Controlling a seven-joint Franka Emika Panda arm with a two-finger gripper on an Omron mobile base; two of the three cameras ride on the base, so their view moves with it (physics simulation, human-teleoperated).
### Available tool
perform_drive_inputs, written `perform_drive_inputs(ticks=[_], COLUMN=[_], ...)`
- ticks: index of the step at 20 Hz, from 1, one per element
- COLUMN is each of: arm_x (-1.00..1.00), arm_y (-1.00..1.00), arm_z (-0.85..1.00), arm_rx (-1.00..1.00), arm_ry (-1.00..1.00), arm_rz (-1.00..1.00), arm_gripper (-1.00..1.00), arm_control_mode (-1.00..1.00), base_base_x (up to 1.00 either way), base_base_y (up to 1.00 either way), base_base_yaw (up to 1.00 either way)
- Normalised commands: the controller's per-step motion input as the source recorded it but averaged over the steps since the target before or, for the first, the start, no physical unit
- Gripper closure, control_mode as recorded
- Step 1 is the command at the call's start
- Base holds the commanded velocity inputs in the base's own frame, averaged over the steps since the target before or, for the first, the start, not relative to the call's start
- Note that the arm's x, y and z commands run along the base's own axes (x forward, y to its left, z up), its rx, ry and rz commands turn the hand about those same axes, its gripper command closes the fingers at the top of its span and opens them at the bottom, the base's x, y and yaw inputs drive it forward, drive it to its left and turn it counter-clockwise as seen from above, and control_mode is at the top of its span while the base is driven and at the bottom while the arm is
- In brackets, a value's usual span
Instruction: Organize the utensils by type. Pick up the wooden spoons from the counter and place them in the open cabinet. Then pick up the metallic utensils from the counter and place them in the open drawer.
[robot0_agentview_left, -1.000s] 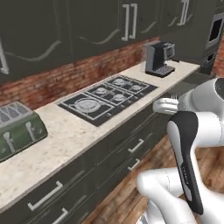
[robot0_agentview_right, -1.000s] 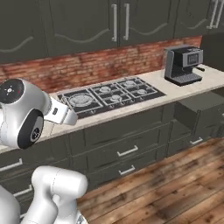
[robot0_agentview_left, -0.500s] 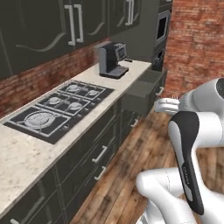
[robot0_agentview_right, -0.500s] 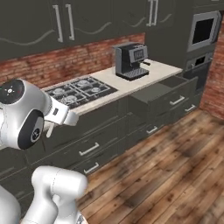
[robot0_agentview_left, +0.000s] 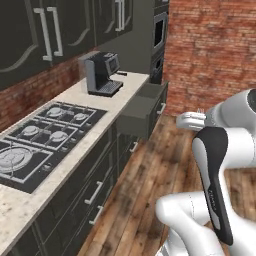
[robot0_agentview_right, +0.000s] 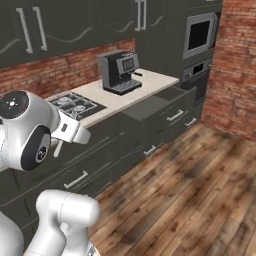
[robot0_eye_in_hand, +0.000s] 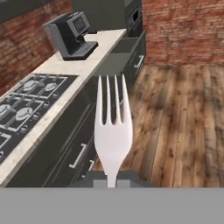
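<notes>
We see our gripper (robot0_eye_in_hand: 112, 181) clamped on the neck of the silver fork (robot0_eye_in_hand: 113, 131), its tines pointing ahead along the kitchen run in the hand view. The fork hangs in mid-air beside the dark cabinet fronts, over the wooden floor (robot0_eye_in_hand: 183, 113), well apart from the beige speckled surface (robot0_eye_in_hand: 65, 70). In the left base view our white arm (robot0_agentview_left: 220, 165) stands in front of the units, with the fork's tines (robot0_agentview_left: 200, 111) just visible past the hand. Farther along, the wide dark grey drawer (robot0_agentview_left: 142, 107) stands pulled open below the end of the surface, its flat bottom bare as far as we can see. A grey coffee machine (robot0_agentview_right: 120, 71) sits on the surface just before the drawer, and a black gas hob (robot0_agentview_left: 40, 140) lies nearer to us. A built-in oven (robot0_agentview_right: 200, 35) fills the tall unit beyond.
</notes>
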Motion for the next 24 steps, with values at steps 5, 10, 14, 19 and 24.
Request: perform_drive_inputs(ticks=[5, 10, 14, 19, 24], arm_x=[0.0, 0.0, 0.0, 0.0, 0.0], arm_y=[0.0, 0.0, 0.0, 0.0, 0.0], arm_z=[0.0, 0.0, 0.0, 0.0, 0.0], arm_rx=[0.0, 0.0, 0.0, 0.0, 0.0], arm_ry=[0.0, 0.0, 0.0, 0.0, 0.0], arm_rz=[0.0, 0.0, 0.0, 0.0, 0.0], arm_gripper=[1.0, 1.0, 1.0, 1.0, 1.0], arm_control_mode=[1.0, 1.0, 1.0, 1.0, 1.0], base_base_x=[0.58, 0.64, 0.56, 0.49, 0.42], base_base_y=[0.0, 0.0, 0.0, 0.0, 0.09], base_base_yaw=[-0.25, -0.22, -0.19, -0.17, -0.16])
